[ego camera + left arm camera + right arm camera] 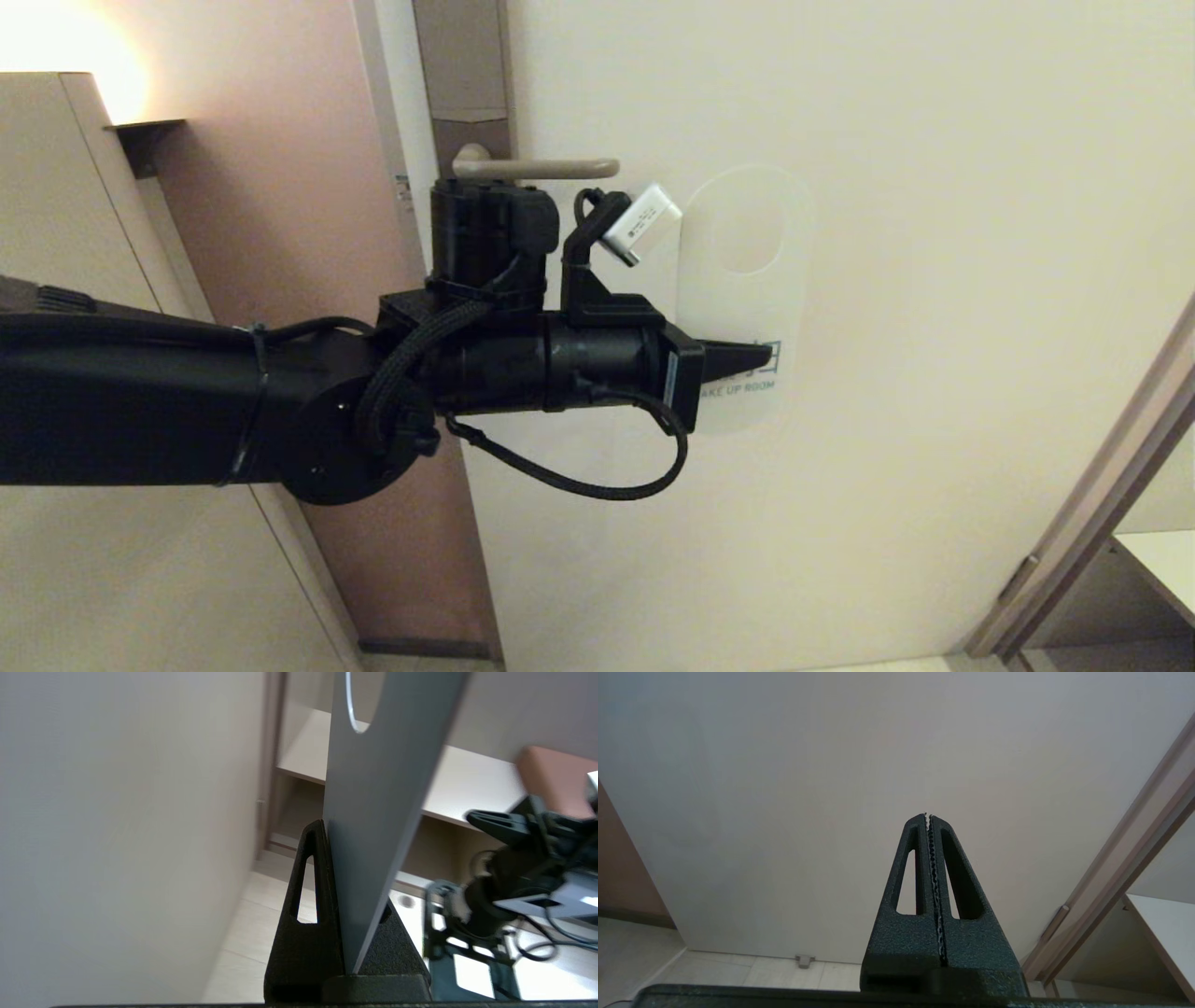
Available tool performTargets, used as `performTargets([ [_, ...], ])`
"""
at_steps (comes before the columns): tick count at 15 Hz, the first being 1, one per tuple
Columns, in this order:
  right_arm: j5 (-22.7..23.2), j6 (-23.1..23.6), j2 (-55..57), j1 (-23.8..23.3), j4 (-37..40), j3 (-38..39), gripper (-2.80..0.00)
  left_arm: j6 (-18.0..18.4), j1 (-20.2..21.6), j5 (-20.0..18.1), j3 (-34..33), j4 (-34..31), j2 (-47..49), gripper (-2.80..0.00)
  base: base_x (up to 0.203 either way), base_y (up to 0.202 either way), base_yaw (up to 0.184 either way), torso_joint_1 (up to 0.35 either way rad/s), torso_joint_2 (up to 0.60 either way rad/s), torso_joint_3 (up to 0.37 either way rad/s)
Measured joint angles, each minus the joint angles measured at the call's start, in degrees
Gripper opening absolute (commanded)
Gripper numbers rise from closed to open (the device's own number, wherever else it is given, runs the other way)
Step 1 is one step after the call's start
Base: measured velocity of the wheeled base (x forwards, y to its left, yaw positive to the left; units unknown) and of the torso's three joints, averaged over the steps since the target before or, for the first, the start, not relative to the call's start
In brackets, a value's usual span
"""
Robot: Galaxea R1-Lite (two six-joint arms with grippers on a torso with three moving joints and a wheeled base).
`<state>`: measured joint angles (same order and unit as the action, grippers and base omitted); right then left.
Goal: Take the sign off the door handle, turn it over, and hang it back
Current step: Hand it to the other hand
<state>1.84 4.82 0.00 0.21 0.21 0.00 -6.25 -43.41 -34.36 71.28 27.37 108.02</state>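
the door fills most of the head view, pale and flat, with its tall lock plate near the latch-side edge. the left arm reaches across in front of it. the sign is off the door handle, held upright just past the handle's tip and a little below it, white side showing with "make up room" near the bottom and the oval hole at the top. the left end effector is clamped on the sign's lower part, fingers pinching it flat from both faces, as the left wrist view also shows. the right end effector is parked low with its fingers closed on nothing, pointing at the door.

the turn is still to be done, and rehanging comes after. to do it well, lift until the hole is level with the handle tip, keep the card square to the lever, then slide it sideways over the tip before letting go.
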Motion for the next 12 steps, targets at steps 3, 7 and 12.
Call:
performTargets([
  [3,0.1,0.0,0.0,0.0,-0.3,0.0,-2.8,-2.1,-0.2,-1.5,2.3,0.2,2.4,-2.8,0.0,0.0,0.0,0.0,0.0,0.0],
  [7,0.3,0.2,0.0,0.0,0.0,-0.2,-2.8,-2.2,-0.4,-1.6,4.5,0.2,4.6,-2.8,0.0,0.0,0.0,0.0,0.0,0.0],
  [12,1.0,0.9,0.0,0.0,0.6,-1.5,-2.8,-2.2,-0.8,-1.6,4.9,0.3,6.0,-2.8,0.0,0.0,0.0,0.0,0.0,0.0],
])
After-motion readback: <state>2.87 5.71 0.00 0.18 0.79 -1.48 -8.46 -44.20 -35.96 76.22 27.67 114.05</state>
